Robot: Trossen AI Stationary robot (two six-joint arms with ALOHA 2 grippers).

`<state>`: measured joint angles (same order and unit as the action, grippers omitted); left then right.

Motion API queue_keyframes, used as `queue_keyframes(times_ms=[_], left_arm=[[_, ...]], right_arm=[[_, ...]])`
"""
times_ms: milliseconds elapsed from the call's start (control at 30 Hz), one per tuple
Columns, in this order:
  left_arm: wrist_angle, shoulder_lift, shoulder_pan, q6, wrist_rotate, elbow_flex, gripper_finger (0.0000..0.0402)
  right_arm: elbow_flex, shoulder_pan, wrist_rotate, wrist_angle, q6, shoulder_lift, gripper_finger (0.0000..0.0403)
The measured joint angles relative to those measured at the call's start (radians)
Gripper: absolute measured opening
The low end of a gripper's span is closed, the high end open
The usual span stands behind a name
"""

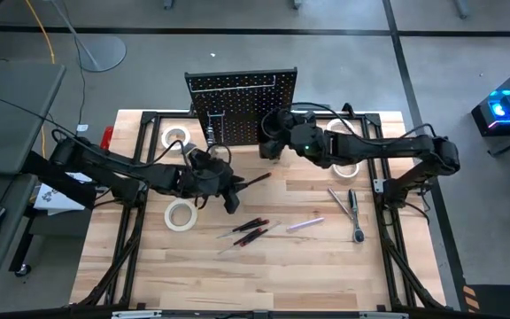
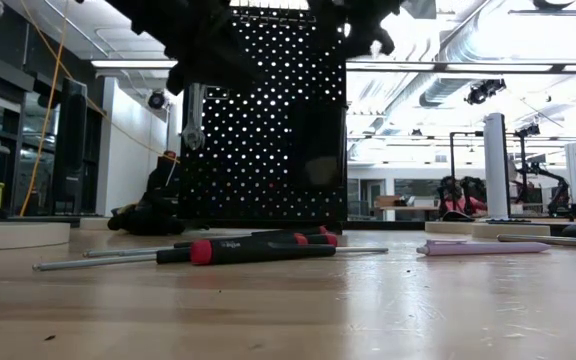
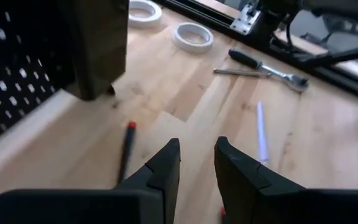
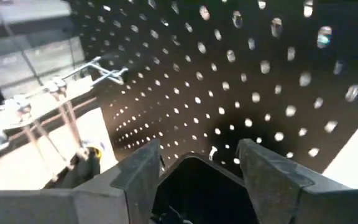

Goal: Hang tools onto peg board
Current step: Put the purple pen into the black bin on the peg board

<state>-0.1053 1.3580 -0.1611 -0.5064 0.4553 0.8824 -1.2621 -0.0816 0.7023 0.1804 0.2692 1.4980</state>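
Note:
The black peg board stands upright at the table's far middle, with a small black bin on its front. A silver wrench hangs on the board. My right gripper is open at the board's front, one finger on each side above the bin, with nothing between them. My left gripper hovers just in front of the board. Its fingers are a narrow gap apart, and a dark screwdriver with a red end lies below them. My left gripper holds nothing; the dark screwdriver juts out from behind one finger toward the far right. The screwdriver's red end points away from the gripper, and it lies on the table.
On the table lie white tape rolls, more screwdrivers, a purple tool, and a ratchet and a wrench. There is bare wood along the near edge.

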Motion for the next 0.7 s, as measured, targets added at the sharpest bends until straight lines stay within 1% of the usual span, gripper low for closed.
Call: queue_keyframes(times_ms=[100, 167, 300, 400, 467, 533, 600, 700], left_arm=[[0.000, 0.014, 0.027, 0.085, -0.009, 0.001, 0.0095], [0.005, 0.037, 0.046, 0.132, -0.049, 0.001, 0.0106], [0.064, 0.109, 0.079, 0.202, -0.122, 0.001, 0.0137], [0.110, 0.175, 0.098, 0.221, -0.164, 0.002, 0.0160], [0.127, 0.216, 0.104, 0.209, -0.203, 0.008, 0.0173], [0.130, 0.252, 0.104, 0.191, -0.233, 0.028, 0.0184], [0.132, 0.288, 0.094, 0.193, -0.254, 0.059, 0.0192], [0.132, 0.336, 0.077, 0.238, -0.272, 0.116, 0.0199]], right_arm=[[-0.078, 0.025, 0.001, 0.153, -0.008, -0.025, 0.0210], [-0.122, 0.043, 0.006, 0.248, 0.001, -0.045, 0.0210], [-0.173, 0.085, 0.060, 0.428, 0.068, -0.095, 0.0210], [-0.178, 0.121, 0.087, 0.565, 0.178, -0.144, 0.0210], [-0.179, 0.149, 0.075, 0.687, 0.294, -0.173, 0.0210], [-0.178, 0.181, 0.025, 0.807, 0.408, -0.189, 0.0210], [-0.157, 0.221, -0.057, 0.890, 0.497, -0.198, 0.0210], [-0.089, 0.291, -0.211, 0.917, 0.554, -0.197, 0.0210]])
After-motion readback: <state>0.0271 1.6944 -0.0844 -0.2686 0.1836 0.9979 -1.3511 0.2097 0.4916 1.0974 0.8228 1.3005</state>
